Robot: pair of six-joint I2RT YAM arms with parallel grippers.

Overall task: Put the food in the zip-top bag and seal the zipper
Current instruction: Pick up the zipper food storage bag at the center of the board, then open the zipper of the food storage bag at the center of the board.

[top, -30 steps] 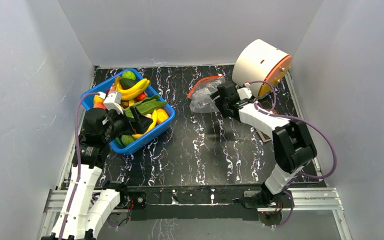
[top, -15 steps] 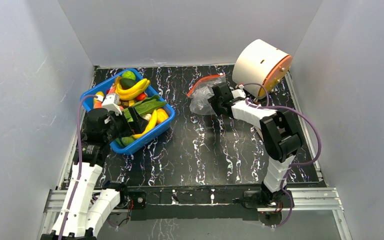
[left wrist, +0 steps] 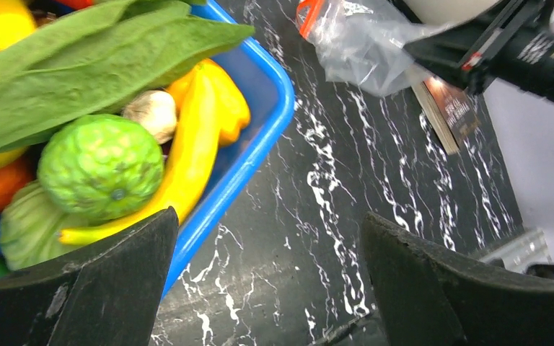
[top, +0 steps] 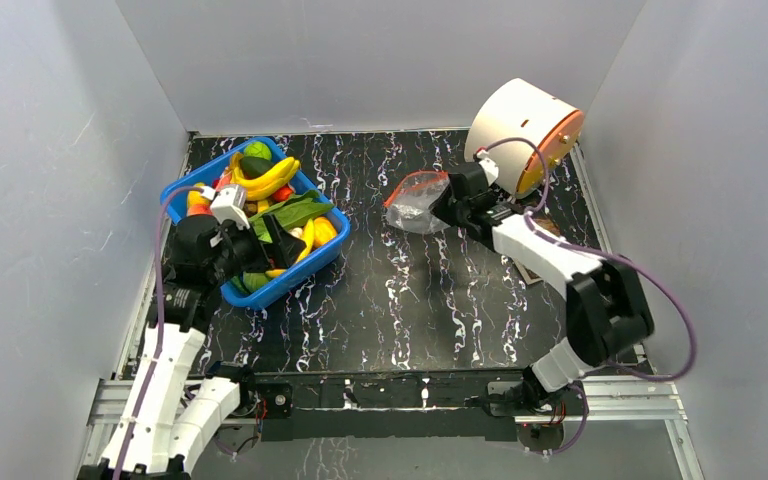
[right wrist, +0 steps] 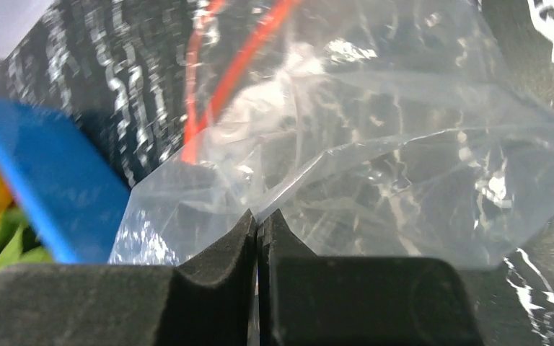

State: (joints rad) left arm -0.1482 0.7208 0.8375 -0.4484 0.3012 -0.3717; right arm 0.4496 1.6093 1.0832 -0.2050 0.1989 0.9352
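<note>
The food lies heaped in a blue basket (top: 298,268): yellow bananas (top: 265,180), green lettuce (top: 295,212) and a yellow-orange pepper (top: 324,230). The left wrist view shows the lettuce leaf (left wrist: 79,65), a bumpy green fruit (left wrist: 101,166) and a banana (left wrist: 187,158). My left gripper (top: 270,240) (left wrist: 270,223) hangs open over the basket's near right rim, holding nothing. The zip-top bag (top: 415,208) (right wrist: 375,144) (left wrist: 361,43) is clear and crumpled, with its red-orange zipper (top: 408,180) (right wrist: 238,65) on the far side. My right gripper (top: 447,208) (right wrist: 261,216) is shut on the bag's near edge.
A white drum with an orange rim (top: 520,130) lies on its side at the back right, just behind the right arm. A thin brown book (left wrist: 451,108) lies flat under that arm. White walls close in three sides.
My right gripper has closed on the bag and drawn it slightly right and up; the zipper is still on the far side. The left gripper has hardly moved.
</note>
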